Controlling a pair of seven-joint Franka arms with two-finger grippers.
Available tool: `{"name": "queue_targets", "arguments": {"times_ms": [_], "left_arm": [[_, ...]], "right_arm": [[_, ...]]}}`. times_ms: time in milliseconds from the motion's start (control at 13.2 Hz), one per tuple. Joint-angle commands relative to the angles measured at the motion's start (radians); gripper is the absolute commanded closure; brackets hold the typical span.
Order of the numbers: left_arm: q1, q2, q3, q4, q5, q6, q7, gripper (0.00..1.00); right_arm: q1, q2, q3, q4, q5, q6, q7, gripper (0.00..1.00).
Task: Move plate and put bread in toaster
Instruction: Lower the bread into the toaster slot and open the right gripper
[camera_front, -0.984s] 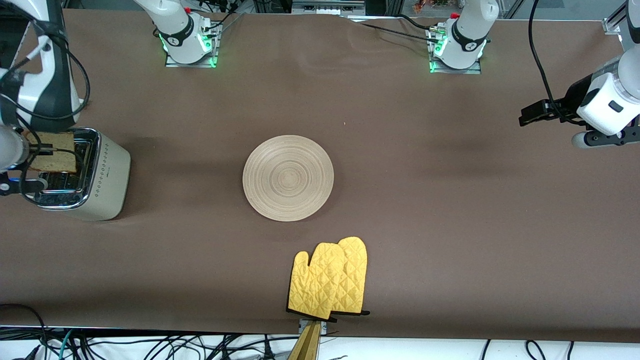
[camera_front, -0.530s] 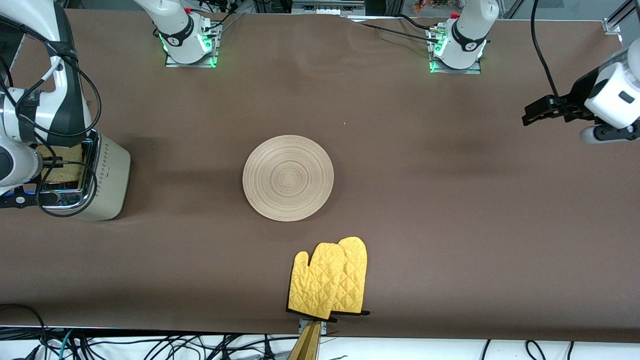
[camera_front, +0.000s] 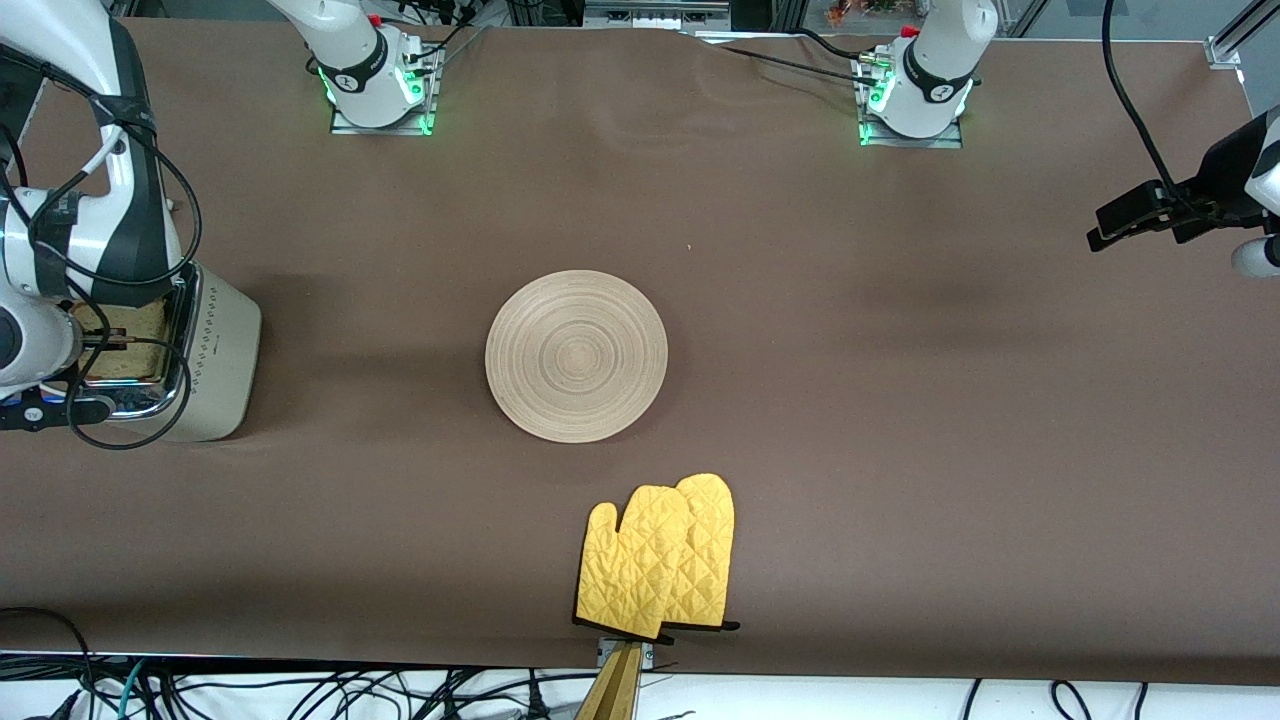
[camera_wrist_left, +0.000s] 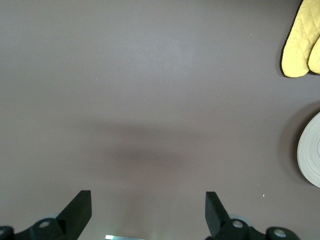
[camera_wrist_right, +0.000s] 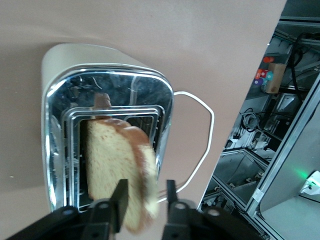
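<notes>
One bread (camera_wrist_right: 117, 172) slice sits partway in the toaster (camera_wrist_right: 107, 100), right gripper (camera_wrist_right: 146, 200) fingers parted.

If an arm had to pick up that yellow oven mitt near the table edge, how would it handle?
The oven mitt looks quilted and lies flat, so it would probably droop from a pinch rather than stay stiff. Padded fabric is likely light and not fragile. Pushed along the brown table cover, it might bunch or drag rather than slide cleanly; it will not roll.

The front camera looks down on my whole bench (camera_front: 900, 400). My left wrist camera faces bare bench, sharing the plate (camera_wrist_left: 311, 156); my right looks closely into the toaster (camera_wrist_right: 107, 132).
</notes>
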Motion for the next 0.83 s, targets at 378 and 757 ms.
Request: {"name": "queue_targets", "arguments": {"times_ms": [378,757], "left_arm": [[0.006,0.015,-0.003,0.033,-0.023,-0.012,0.015,0.0],[0.009,0.017,0.0,0.034,-0.032,-0.012,0.02,0.0]], "right_arm": [[0.056,-0.128,0.021,0.029,0.387,-0.188,0.032,0.0],[0.053,-0.234,-0.078,0.039,0.639,-0.217,-0.043,0.0]]}}
